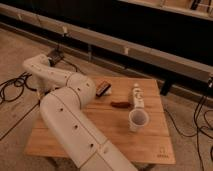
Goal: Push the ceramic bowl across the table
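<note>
Hand (104,89) sits low by the table's (150,145) far edge, left of the bottle (137,95) and cup (137,120). Wide or narrow, I can't tell. Bowl's out of sight, probably hidden behind my arm (70,120), so I'm pushing blind.

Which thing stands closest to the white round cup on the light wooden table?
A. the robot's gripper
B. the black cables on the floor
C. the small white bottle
C: the small white bottle stands just behind the white round cup on the light wooden table, while the gripper is over the table's far left part and the black cables lie on the floor.
</note>
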